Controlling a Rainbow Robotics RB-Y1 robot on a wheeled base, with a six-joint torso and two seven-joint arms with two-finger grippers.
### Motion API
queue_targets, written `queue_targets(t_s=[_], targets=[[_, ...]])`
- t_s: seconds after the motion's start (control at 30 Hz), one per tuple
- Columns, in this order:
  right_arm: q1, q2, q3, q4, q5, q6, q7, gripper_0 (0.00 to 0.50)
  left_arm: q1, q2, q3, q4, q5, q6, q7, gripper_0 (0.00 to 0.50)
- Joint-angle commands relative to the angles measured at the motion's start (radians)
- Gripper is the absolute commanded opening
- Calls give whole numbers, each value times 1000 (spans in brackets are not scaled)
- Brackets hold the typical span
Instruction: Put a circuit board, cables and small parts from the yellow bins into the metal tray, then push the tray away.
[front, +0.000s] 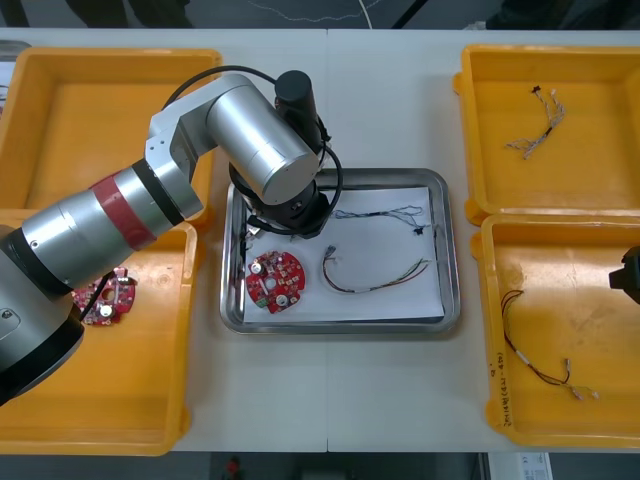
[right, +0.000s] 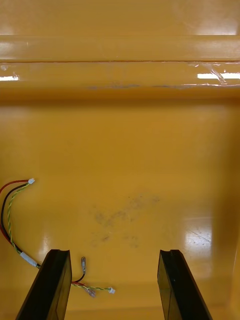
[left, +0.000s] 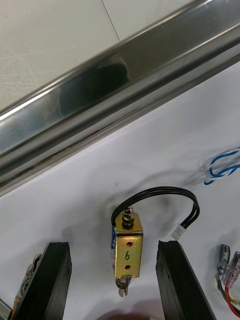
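Black fingers of the left gripper (left: 114, 245) stand wide apart and hold nothing. Between them lies a small metal part (left: 127, 249), flat on the white floor of the tray (front: 340, 326). It touches neither finger; there is a gap on both sides. Its long side runs the same way as the fingers, so one finger stands along each long side. A black wire loops out from its far end.

In the front view the tray is in the middle of the frame. The left arm comes in from the lower left and hangs over the tray's upper left corner. So the part sits in that corner, just above the board (front: 275, 280).

The left arm is much the nearer one to the part. The part looks to be where it belongs, so the next move is likely straight up, fingers apart so they do not knock it.

The right gripper (right: 114, 252) hangs at the right edge of the frame, over the lower right bin (front: 560, 300). Its fingers are open and empty, with a red and yellow cable (right: 29, 260) just beside one finger.
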Motion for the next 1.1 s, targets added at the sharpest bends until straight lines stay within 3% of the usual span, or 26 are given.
queue_targets(t_s=[0.03, 0.53, 0.8, 0.93, 1.1], targets=[[15, -36, -24, -16, -8, 3, -35, 500, -39, 0, 14, -51, 10, 13, 34, 500], [15, -36, -23, -18, -8, 3, -26, 500, -41, 49, 273, -208, 37, 280, 25, 500], [15, -36, 33, -68, -14, 3, -32, 500, -41, 118, 390, -292, 94, 408, 14, 500], [13, -82, 97, -110, -32, 3, -33, 500, -39, 174, 427, -317, 129, 483, 3, 500], [-17, -154, 162, -133, -138, 3, -41, 500, -39, 240, 460, -332, 184, 510, -10, 500]])
